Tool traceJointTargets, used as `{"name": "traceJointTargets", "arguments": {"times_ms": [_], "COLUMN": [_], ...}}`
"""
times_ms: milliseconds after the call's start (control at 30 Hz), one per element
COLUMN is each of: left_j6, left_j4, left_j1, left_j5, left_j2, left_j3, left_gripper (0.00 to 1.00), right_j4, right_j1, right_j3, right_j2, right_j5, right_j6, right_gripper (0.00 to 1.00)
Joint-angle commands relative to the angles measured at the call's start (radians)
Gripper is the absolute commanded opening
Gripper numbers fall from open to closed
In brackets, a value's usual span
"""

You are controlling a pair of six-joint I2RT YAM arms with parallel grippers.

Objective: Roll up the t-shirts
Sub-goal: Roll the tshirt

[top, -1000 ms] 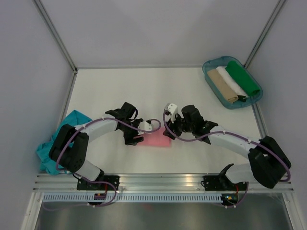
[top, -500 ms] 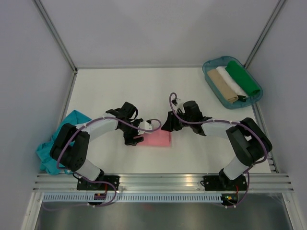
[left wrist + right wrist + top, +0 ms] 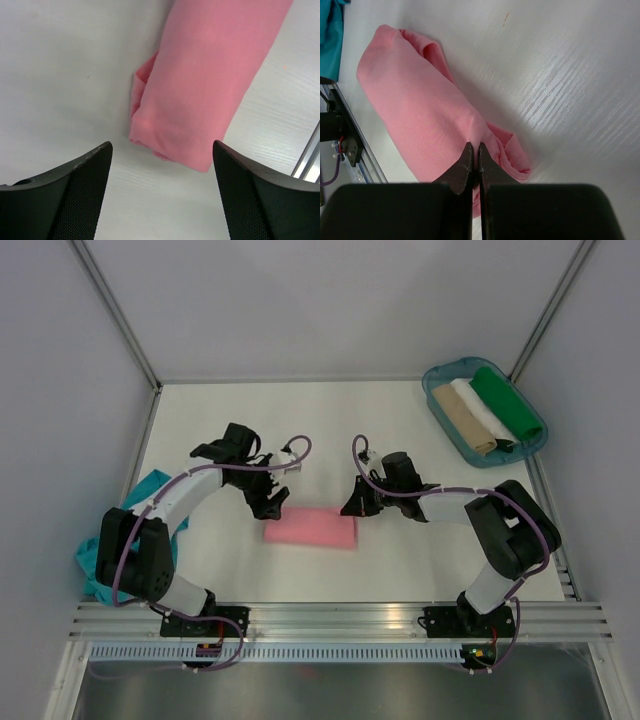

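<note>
The salmon pink t-shirt (image 3: 310, 527) lies as a roll on the white table between the two arms. My left gripper (image 3: 270, 502) hovers open just behind the roll's left end. In the left wrist view that end of the pink t-shirt (image 3: 200, 85) lies ahead of the spread fingers (image 3: 65, 200), untouched. My right gripper (image 3: 352, 510) is at the roll's right end. The right wrist view shows the right gripper (image 3: 474, 150) shut, pinching a pucker of the pink t-shirt (image 3: 415, 115). The teal t-shirt (image 3: 105, 555) lies crumpled at the table's left edge.
A teal plastic tray (image 3: 447, 366) at the back right holds tan, white and green rolls. An aluminium rail (image 3: 340, 620) runs along the near edge, beside the arm bases. Grey walls enclose the table on three sides.
My left gripper has let go of the roll's left end and drawn back toward the far left, opening wider. My right gripper has shut on the roll's right end.
</note>
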Motion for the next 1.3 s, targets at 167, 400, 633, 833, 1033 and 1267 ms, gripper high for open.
{"name": "traceJointTargets", "arguments": {"times_ms": [167, 400, 633, 833, 1033, 1267], "left_j6": [-0.351, -0.492, -0.506, -0.532, -0.557, -0.589], "left_j4": [0.052, 0.128, 0.161, 0.160, 0.183, 0.214], "left_j1": [0.119, 0.126, 0.128, 0.131, 0.148, 0.148], "left_j5": [-0.028, -0.008, -0.045, -0.001, -0.059, -0.050], "left_j2": [0.080, 0.153, 0.241, 0.220, 0.175, 0.247], "left_j3": [0.018, 0.035, 0.032, 0.034, 0.052, 0.077], "left_gripper": [0.64, 0.65, 0.37, 0.02, 0.02, 0.02], "right_j4": [0.038, 0.028, 0.016, -0.044, -0.055, -0.053], "right_j1": [-0.007, -0.007, -0.007, -0.010, -0.059, -0.090], "right_j3": [0.001, -0.007, -0.001, 0.021, 0.019, 0.050], "right_j2": [-0.002, -0.010, -0.017, -0.049, -0.076, 0.038], "right_j5": [-0.017, -0.013, -0.017, -0.077, -0.100, -0.070], "right_j6": [-0.008, -0.022, -0.031, -0.043, 0.004, 0.020], "right_gripper": [0.00, 0.00, 0.00, 0.00, 0.00, 0.00]}}
